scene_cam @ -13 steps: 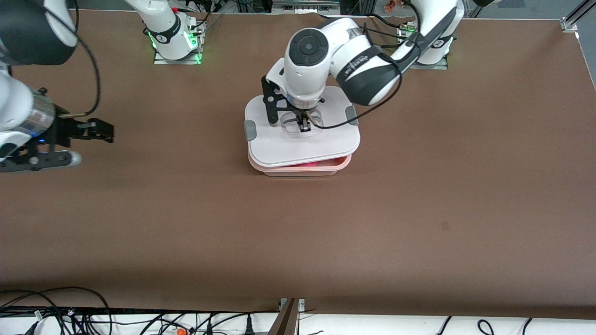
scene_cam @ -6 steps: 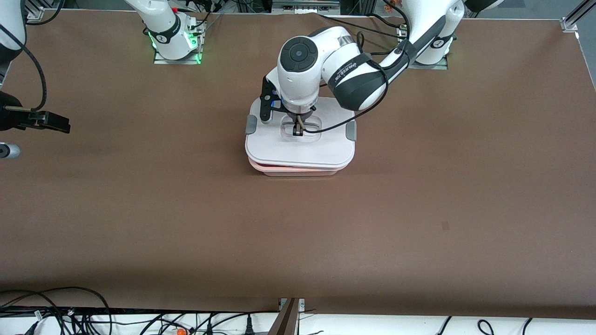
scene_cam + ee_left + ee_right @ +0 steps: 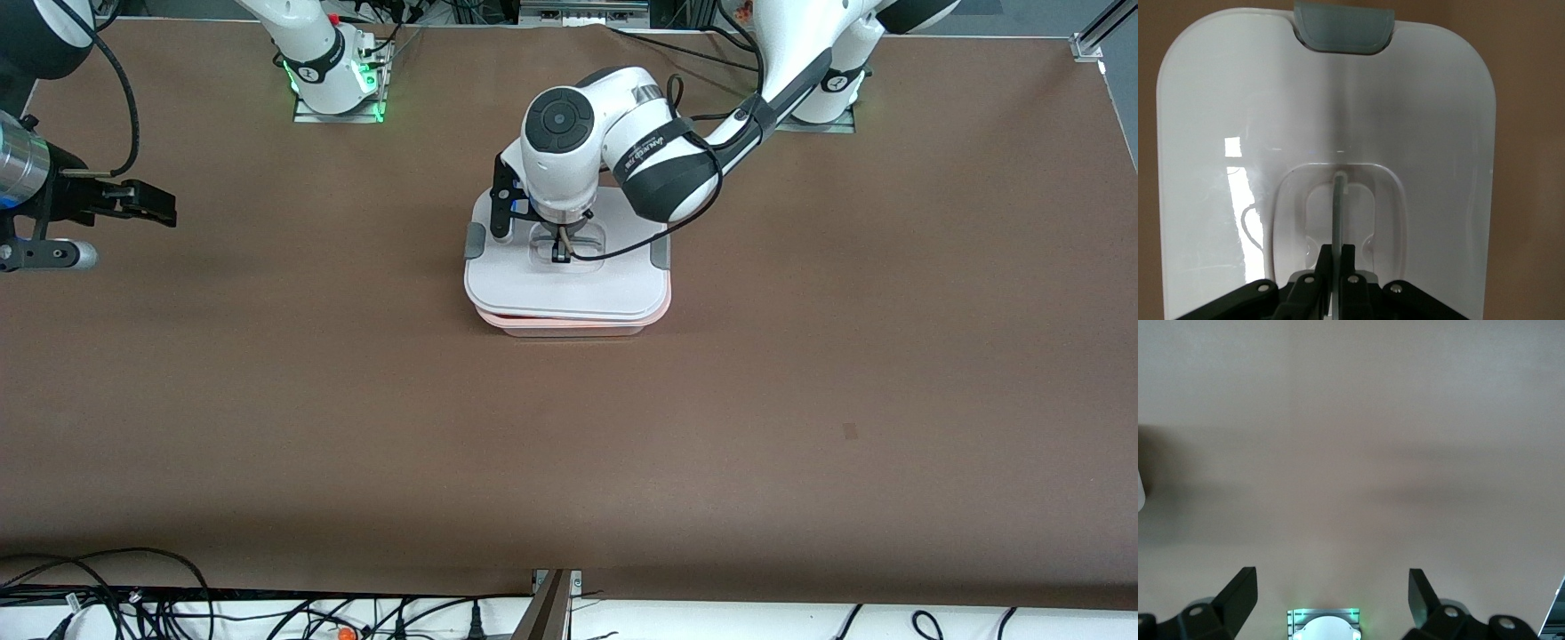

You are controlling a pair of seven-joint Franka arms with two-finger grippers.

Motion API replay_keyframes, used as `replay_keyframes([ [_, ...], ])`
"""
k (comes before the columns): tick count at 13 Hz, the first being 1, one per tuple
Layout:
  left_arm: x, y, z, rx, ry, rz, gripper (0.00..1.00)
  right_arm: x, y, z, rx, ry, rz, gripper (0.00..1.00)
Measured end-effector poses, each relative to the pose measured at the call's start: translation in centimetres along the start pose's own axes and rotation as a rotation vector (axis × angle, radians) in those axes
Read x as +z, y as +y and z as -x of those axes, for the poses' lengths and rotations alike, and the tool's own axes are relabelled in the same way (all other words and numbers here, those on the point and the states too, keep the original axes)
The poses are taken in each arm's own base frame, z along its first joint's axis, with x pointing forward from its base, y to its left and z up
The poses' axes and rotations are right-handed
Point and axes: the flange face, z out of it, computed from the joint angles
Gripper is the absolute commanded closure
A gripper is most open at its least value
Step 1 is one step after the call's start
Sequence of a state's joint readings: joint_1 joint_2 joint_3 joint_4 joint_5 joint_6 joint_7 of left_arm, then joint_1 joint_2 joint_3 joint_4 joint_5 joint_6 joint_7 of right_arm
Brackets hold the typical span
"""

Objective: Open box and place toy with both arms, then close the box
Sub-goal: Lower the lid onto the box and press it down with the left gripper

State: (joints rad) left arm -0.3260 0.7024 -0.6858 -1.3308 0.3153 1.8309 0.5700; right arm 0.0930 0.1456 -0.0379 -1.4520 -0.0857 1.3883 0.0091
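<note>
2 grippers: left gripper (image 3: 560,252) clamped tight on the lid's (image 3: 569,284) recessed handle (image 3: 1338,200), lid resting on the pink box (image 3: 578,325) mid-table. Right gripper (image 3: 1331,587) spread wide, empty, hanging over bare table (image 3: 267,373) at the right arm's end.

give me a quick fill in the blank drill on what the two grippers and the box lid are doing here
1. The left gripper is shut on the lid's central ____.
2. The white lid lies on top of the pink ____.
3. The right gripper, with its fingers ____, hangs over bare table at the right arm's end.
4. Each short end of the lid carries a grey ____.

Missing words: handle; box; open; clip
</note>
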Motion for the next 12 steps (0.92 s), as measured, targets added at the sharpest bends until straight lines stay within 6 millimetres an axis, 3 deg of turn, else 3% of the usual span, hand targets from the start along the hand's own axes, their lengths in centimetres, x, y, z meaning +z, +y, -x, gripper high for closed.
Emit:
replay_keyframes([
  [4, 0.1, -0.2, 0.2, -0.078, -0.003, -0.002, 1.00, 0.6, -1.1, 0.0, -0.019, -0.016, -0.005, 0.00],
  [12, 0.6, -1.4, 1.0, -0.086, -0.034, -0.038, 1.00, 0.9, -1.2, -0.2, -0.019, -0.022, -0.038, 0.00],
])
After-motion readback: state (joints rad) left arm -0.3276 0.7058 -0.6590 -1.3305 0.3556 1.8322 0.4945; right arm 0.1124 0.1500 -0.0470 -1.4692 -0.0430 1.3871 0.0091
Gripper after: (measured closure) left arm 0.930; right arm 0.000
